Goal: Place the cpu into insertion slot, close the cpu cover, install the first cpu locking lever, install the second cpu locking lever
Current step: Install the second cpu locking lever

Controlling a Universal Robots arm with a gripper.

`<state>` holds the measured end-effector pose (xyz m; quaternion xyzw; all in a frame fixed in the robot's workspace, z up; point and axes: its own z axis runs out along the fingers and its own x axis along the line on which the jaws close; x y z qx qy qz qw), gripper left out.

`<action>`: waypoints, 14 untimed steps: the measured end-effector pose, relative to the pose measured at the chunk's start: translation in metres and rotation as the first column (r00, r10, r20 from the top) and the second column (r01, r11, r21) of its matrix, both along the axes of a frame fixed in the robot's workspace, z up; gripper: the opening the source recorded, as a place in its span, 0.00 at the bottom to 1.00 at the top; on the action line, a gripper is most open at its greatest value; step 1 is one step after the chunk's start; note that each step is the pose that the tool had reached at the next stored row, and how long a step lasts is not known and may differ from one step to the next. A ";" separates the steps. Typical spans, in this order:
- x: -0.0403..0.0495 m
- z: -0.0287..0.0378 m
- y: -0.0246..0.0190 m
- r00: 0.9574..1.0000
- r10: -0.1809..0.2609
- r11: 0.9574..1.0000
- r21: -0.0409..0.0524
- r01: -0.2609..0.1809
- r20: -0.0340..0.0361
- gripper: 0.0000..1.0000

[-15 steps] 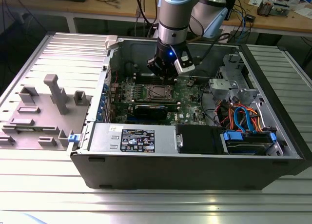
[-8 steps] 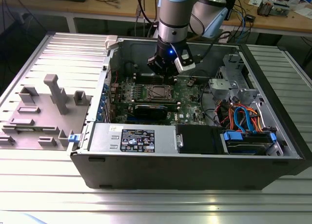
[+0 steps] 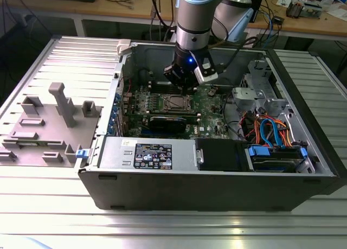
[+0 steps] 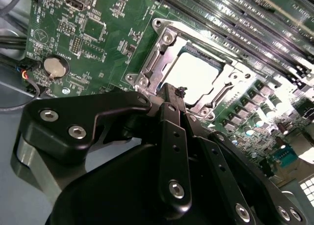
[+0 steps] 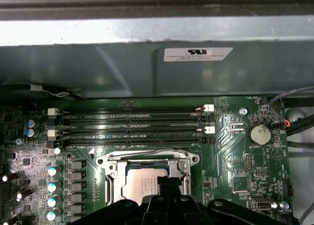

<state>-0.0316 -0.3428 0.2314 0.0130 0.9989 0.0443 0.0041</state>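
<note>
The cpu lies in its socket on the green motherboard, its silvery top glaring in the light. The cpu cover, a thin metal frame, lies flat around it; in the first wrist view the cover frames the cpu. My black gripper is shut with nothing visible between its fingers, its tip hovering at one edge of the socket. In the exterior view the gripper hangs just above the cpu socket inside the open computer case. I cannot make out the locking levers' positions.
Memory slots run beside the socket toward the case wall. A coin battery sits on the board. A black card lies near the socket. Drive cage and coloured cables fill the exterior view's right; a grey fixture stands left.
</note>
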 end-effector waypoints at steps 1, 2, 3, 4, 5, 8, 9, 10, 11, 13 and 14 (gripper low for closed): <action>0.0000 0.0000 -0.0001 1.000 0.000 1.000 0.000 0.000 0.000 0.11; 0.0000 0.0000 -0.0001 1.000 0.000 1.000 0.000 0.000 0.000 0.11; 0.0000 0.0000 -0.0002 1.000 0.000 1.000 0.000 0.000 0.000 0.11; 0.0000 0.0000 -0.0003 1.000 0.000 1.000 0.000 0.000 0.000 0.11; 0.0000 0.0000 -0.0003 1.000 0.000 1.000 0.000 0.000 0.000 0.11; 0.0000 0.0000 -0.0008 1.000 0.000 1.000 0.000 0.000 0.000 0.11; 0.0000 0.0001 -0.0012 1.000 0.000 1.000 0.000 0.000 0.000 0.11; 0.0001 0.0000 -0.0016 1.000 0.000 1.000 0.000 0.000 0.000 0.11; 0.0000 0.0000 -0.0026 1.000 0.000 1.000 0.000 0.000 0.000 0.11; 0.0000 0.0000 -0.0032 1.000 0.000 1.000 0.000 0.000 0.000 0.11; 0.0000 0.0000 -0.0033 1.000 0.000 1.000 0.000 0.000 0.000 0.11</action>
